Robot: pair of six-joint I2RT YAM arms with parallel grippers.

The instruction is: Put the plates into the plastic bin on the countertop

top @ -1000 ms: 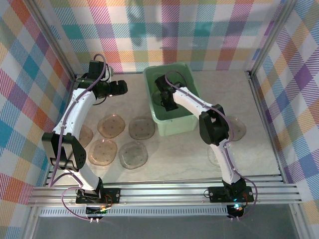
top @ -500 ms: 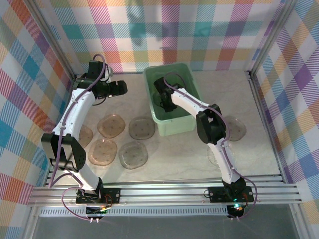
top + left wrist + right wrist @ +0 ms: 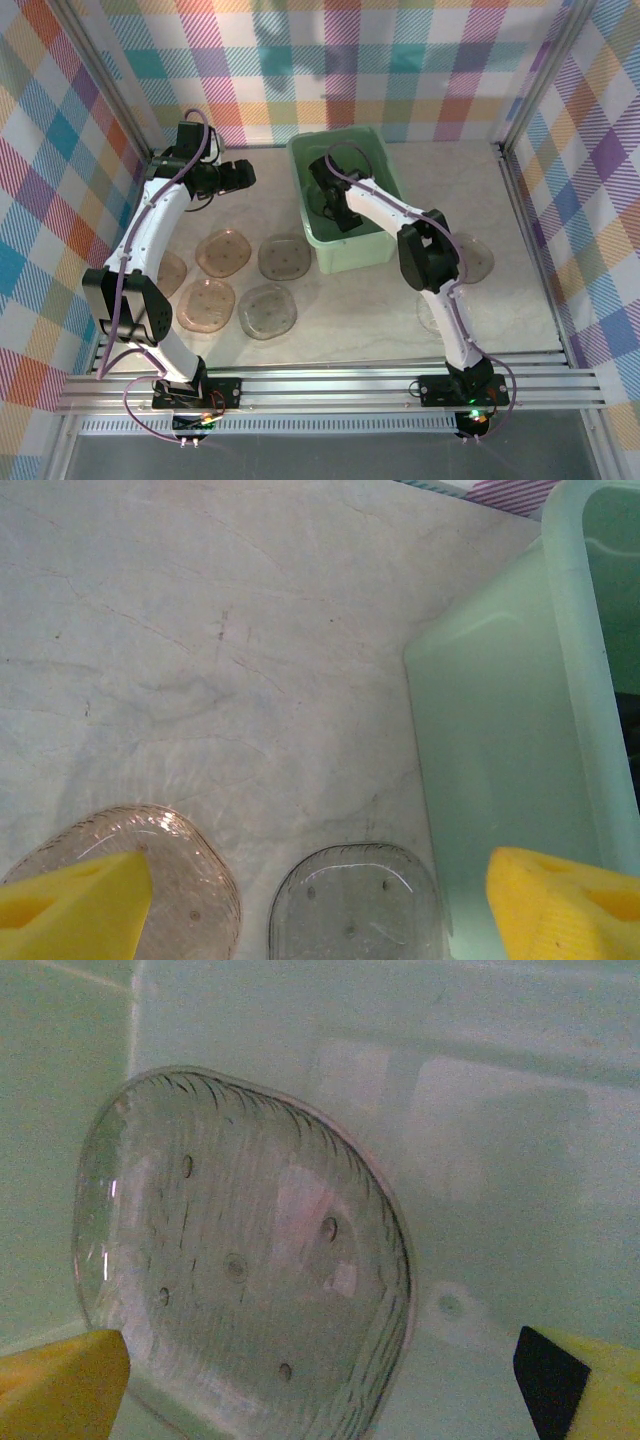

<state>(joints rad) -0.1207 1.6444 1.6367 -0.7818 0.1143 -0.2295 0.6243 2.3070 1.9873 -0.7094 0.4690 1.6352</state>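
Note:
The mint-green plastic bin (image 3: 372, 250) stands at the back of the countertop (image 3: 340, 320). My right gripper (image 3: 335, 206) hangs inside it, open. In the right wrist view a clear plate (image 3: 240, 1260) lies loose in the bin (image 3: 500, 1110), tilted toward the wall, with my right gripper (image 3: 320, 1390) open above its near edge. My left gripper (image 3: 243, 174) hovers open left of the bin with nothing in it. In the left wrist view my left gripper (image 3: 320, 910) is above a clear plate (image 3: 355, 905), with an amber plate (image 3: 180, 880) to its left and the bin's wall (image 3: 500, 740) to its right.
Several plates lie on the countertop left of the bin, among them one (image 3: 223, 252), another (image 3: 283, 256) and a third (image 3: 267, 311). Two more plates (image 3: 474, 258) (image 3: 432, 312) lie right of the bin, partly under the right arm. Plaid walls close in the sides and back.
My right gripper has gone from shut to open inside the bin, letting go of the clear plate. The left arm has barely moved.

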